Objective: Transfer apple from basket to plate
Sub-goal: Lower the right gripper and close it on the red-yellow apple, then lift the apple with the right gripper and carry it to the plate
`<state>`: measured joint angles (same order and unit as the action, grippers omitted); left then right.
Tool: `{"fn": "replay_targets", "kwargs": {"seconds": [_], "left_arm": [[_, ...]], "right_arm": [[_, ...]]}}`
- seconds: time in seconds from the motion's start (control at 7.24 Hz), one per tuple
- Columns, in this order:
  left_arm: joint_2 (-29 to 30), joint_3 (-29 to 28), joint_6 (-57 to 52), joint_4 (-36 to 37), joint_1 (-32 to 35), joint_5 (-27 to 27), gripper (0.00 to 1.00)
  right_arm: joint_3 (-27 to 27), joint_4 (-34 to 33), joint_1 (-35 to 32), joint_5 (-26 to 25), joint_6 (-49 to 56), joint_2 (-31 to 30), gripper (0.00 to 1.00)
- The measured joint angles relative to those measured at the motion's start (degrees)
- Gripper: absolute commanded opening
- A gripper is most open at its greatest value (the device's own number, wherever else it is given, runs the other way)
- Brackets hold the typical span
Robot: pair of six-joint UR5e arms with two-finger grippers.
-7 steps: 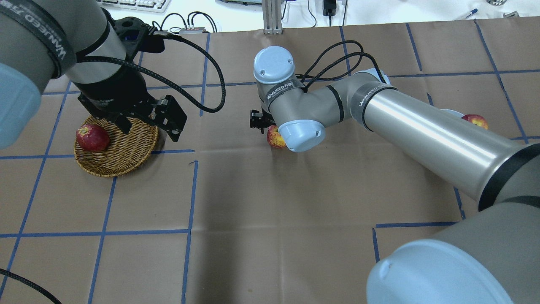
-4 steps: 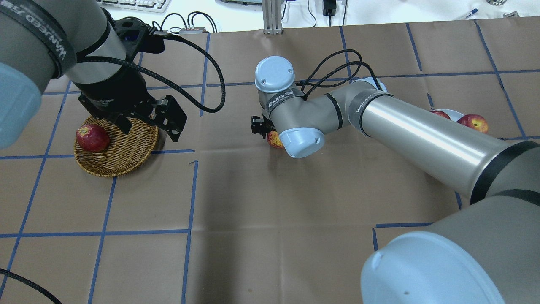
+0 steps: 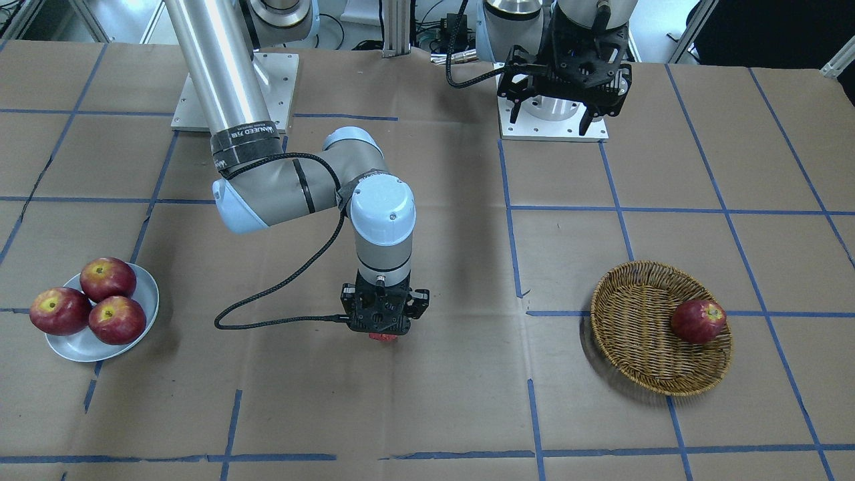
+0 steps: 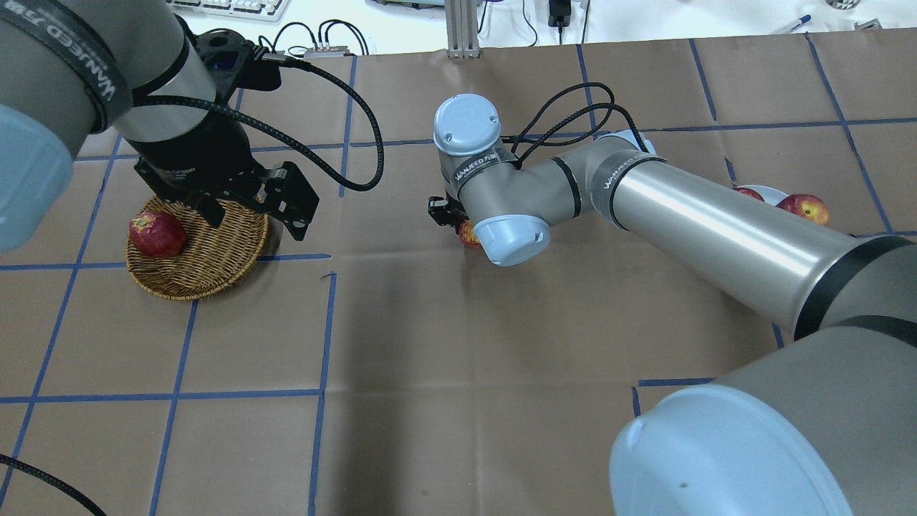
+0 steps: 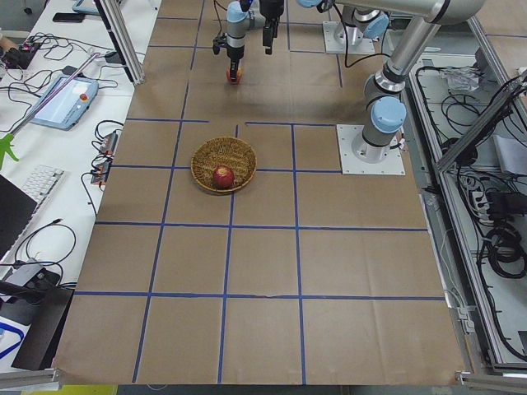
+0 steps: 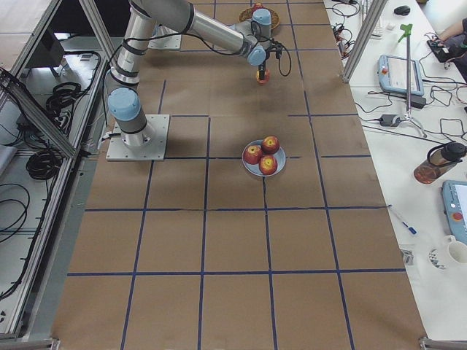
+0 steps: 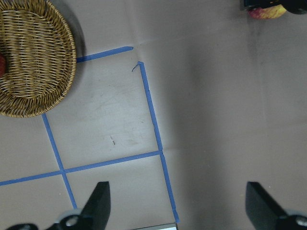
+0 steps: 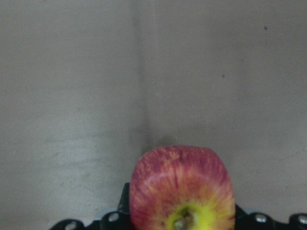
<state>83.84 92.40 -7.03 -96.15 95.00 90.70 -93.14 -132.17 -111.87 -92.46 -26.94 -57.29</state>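
The right fingers [image 3: 383, 332] have sunk around the light red, yellow-streaked apple [image 8: 181, 189]; whether they grip it is unclear. The left fingers [image 4: 252, 197] gape wide and hold nothing.

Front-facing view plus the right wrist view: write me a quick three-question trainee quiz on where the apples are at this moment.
1. How many apples sit on the small round pale plate?
2. True or false: the round brown wicker basket is empty.
3. The red-and-yellow streaked apple is: A) in the basket; B) on the plate; C) gripped by the right tool over the middle of the table.

Key: 1) three. 2) False: one dark red apple lies in it. 3) C.
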Motion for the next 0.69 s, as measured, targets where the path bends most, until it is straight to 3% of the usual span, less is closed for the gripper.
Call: {"fn": "replay_targets", "kwargs": {"seconds": [0.28,0.69], "left_arm": [[0.0,0.0,0.0,0.0,0.0,0.0,0.99],[0.1,0.0,0.0,0.0,0.0,0.0,0.99]], "right_arm": [[1.7,2.2,0.8,0.2,0.2,-2.4,0.41],[2.0,14.6,8.0,0.2,6.0,-12.3,0.41]]}}
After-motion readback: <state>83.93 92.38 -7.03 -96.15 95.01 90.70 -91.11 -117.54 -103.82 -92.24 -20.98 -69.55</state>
